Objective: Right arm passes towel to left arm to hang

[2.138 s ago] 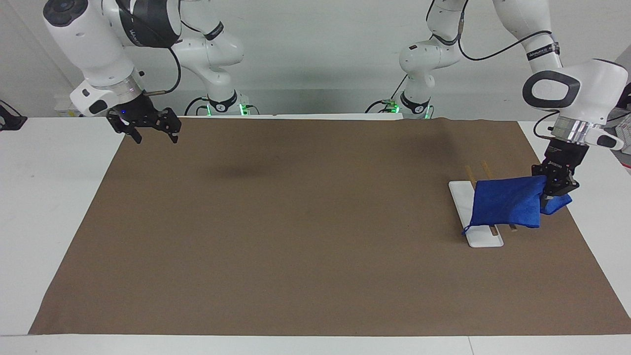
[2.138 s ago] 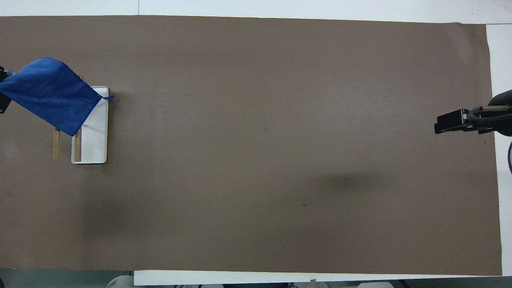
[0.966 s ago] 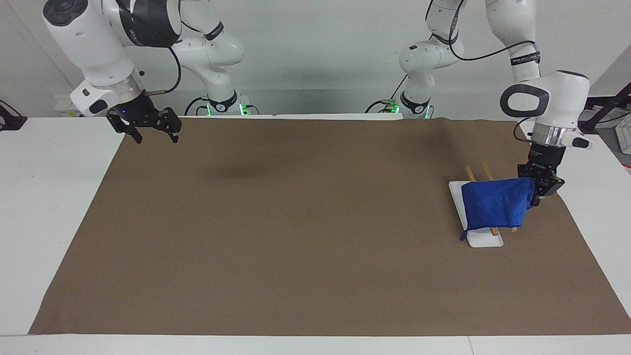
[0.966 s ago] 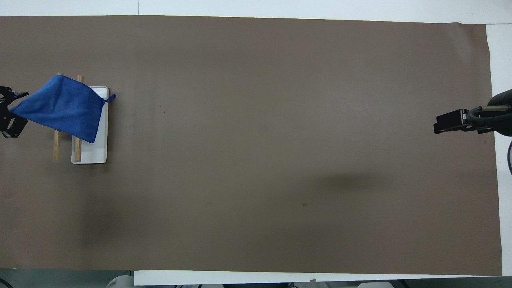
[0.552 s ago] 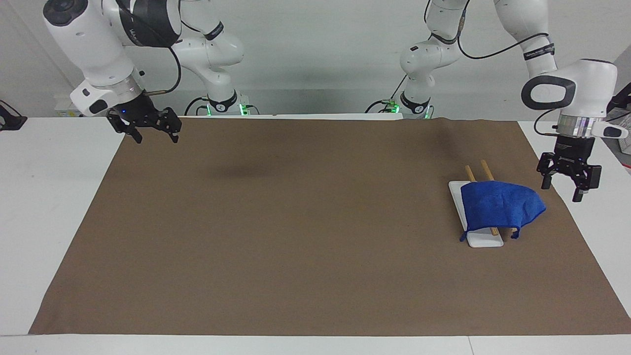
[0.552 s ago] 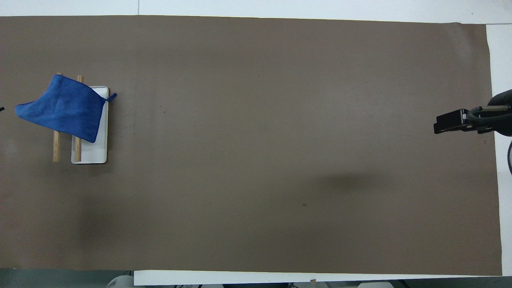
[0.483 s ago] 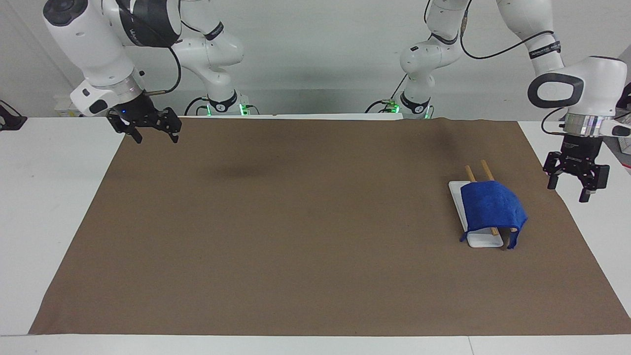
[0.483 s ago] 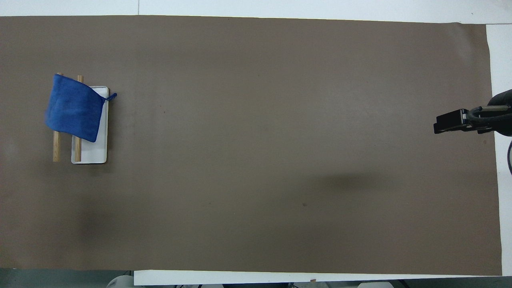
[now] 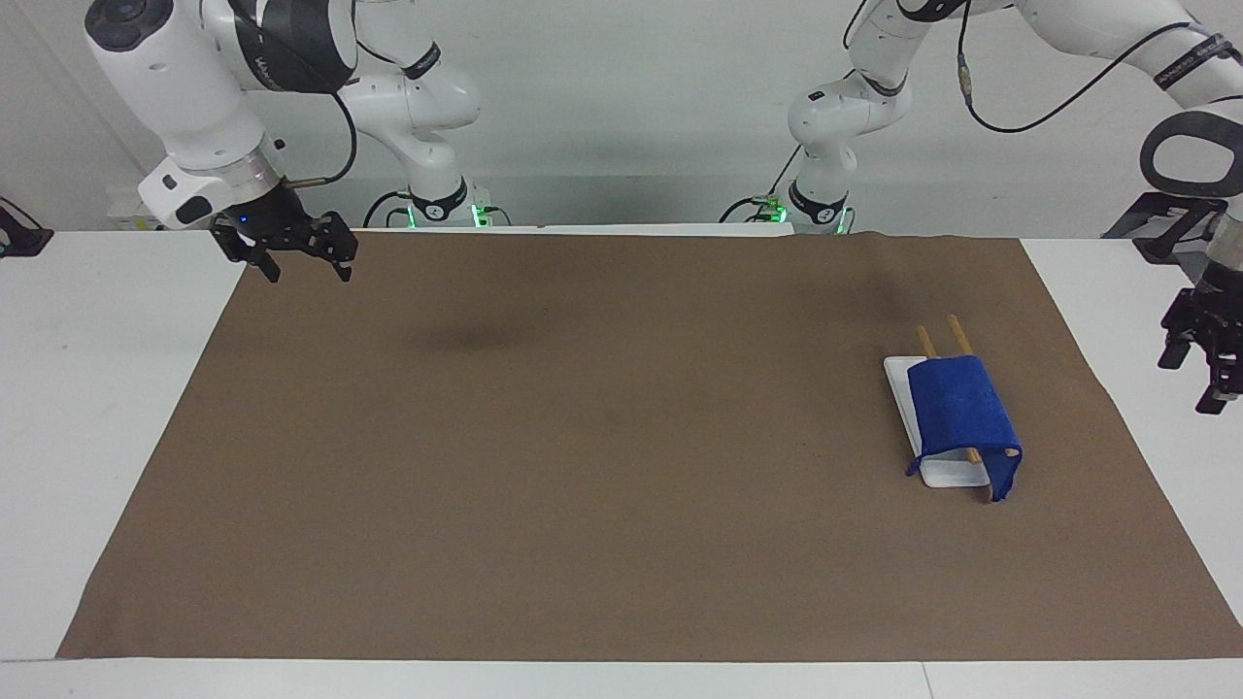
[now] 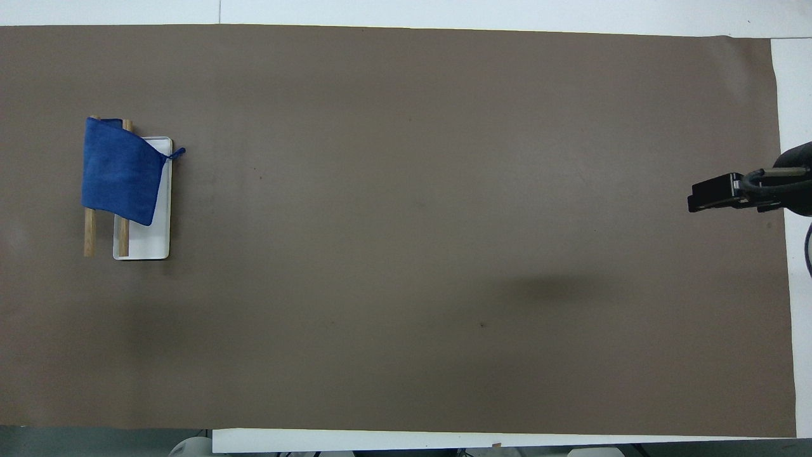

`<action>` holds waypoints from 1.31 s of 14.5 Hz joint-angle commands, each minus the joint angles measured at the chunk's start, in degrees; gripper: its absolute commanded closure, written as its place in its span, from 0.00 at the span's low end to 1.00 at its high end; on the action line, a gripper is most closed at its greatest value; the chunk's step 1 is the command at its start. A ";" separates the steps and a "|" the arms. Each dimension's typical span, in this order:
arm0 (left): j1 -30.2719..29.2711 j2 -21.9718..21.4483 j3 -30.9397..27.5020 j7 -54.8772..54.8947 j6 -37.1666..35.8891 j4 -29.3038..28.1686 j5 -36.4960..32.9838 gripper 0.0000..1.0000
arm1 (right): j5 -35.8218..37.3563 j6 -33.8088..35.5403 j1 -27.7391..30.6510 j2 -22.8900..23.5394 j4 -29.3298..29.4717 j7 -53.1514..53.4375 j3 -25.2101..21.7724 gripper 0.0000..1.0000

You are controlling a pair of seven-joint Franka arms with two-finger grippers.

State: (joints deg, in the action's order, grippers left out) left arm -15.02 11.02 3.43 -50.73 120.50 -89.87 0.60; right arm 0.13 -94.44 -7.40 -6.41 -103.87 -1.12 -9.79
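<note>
The towel point(image 9: 961, 408) hangs draped over the wooden rack point(image 9: 957, 335); hanging looks done. Left gripper point(image 9: 1202, 369) and right gripper point(image 9: 296, 257) hover with jaws wide, empty; next, park.

A small bright blue rectangular cloth towel point(image 10: 119, 170) hangs draped over two parallel wooden rails of a rack point(image 10: 89, 233) with a white rectangular base point(image 10: 151, 241), toward the left arm's end of the brown paper sheet covering the table point(image 10: 406, 254). Its short blue string loop point(image 10: 176, 153) lies at the corner over the base's farther end. The right arm's black gripper point(image 10: 717, 193) juts in over the sheet's edge at the right arm's end, well apart from the towel
</note>
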 commanded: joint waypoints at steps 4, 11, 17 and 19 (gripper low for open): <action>13.86 -2.83 -0.18 18.24 -26.05 6.29 -5.70 0.00 | -1.01 0.57 -0.16 -0.35 -0.02 -0.20 -0.23 0.01; 18.27 -11.28 2.38 45.78 -38.05 -2.85 1.51 0.00 | -1.01 0.75 0.45 -0.35 -0.02 -0.20 -0.40 0.01; 17.92 -12.42 1.84 52.47 -37.18 -4.25 1.42 0.00 | -1.01 0.75 0.01 -0.35 -0.02 -0.20 -0.31 0.01; 18.36 -14.09 1.84 51.96 -37.08 -7.07 1.42 0.00 | -1.01 0.75 0.19 -0.35 -0.02 -0.20 -0.31 0.01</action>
State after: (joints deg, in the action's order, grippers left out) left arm 2.61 0.40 6.10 -0.14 82.41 -92.46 1.47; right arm 0.13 -94.41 -7.37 -6.41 -103.87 -1.12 -9.99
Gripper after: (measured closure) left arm 0.000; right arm 0.004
